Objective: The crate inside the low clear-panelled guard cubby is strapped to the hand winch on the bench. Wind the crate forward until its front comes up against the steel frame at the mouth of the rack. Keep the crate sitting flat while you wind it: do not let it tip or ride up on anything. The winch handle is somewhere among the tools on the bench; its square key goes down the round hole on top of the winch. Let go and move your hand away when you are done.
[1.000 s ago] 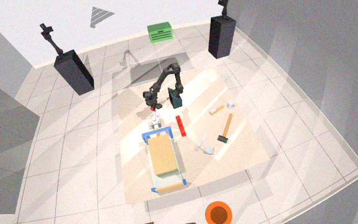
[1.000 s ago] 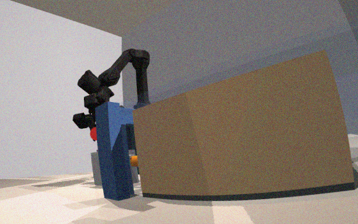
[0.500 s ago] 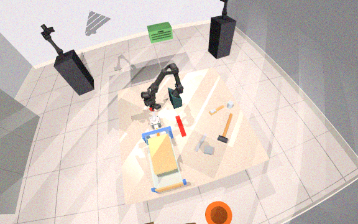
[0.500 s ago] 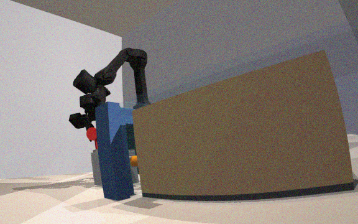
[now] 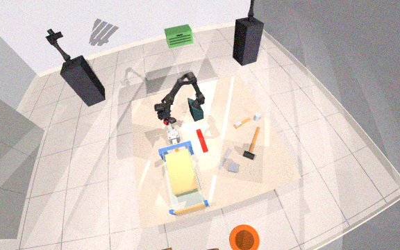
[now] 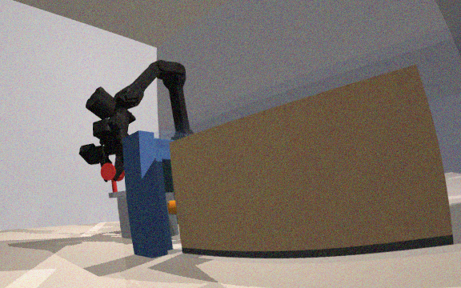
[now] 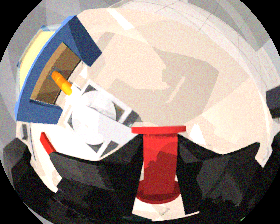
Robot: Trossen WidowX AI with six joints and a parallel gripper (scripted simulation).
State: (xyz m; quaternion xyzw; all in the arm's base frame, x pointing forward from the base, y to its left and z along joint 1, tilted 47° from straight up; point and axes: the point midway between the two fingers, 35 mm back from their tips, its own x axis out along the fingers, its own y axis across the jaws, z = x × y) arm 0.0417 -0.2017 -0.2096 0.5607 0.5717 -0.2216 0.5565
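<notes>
The crate point(image 5: 181, 171) point(image 6: 310, 168) sits flat in the clear-panelled cubby point(image 5: 189, 209), its front close behind the blue steel frame point(image 5: 176, 148) point(image 6: 148, 216) point(image 7: 41, 118). A narrow gap shows in the exterior view, where I cannot tell contact. An orange strap point(image 5: 176, 150) point(image 6: 172, 207) point(image 7: 61, 82) runs from the crate through the frame towards the white-grey winch point(image 5: 173, 135) point(image 6: 123, 216) point(image 7: 93, 117). My gripper point(image 5: 169, 121) point(image 6: 114, 173) point(image 7: 160, 167) is shut on the red grip of the winch handle, above and beside the winch. The handle's key end is hidden.
A red bar point(image 5: 202, 140) lies beside the winch. The arm's dark base point(image 5: 196, 110) stands behind it. A mallet point(image 5: 254, 139), a brush-like tool point(image 5: 242, 123), a white cylinder point(image 5: 257, 117), a long grey bar point(image 5: 225, 158) and a grey block point(image 5: 233, 167) lie to the right.
</notes>
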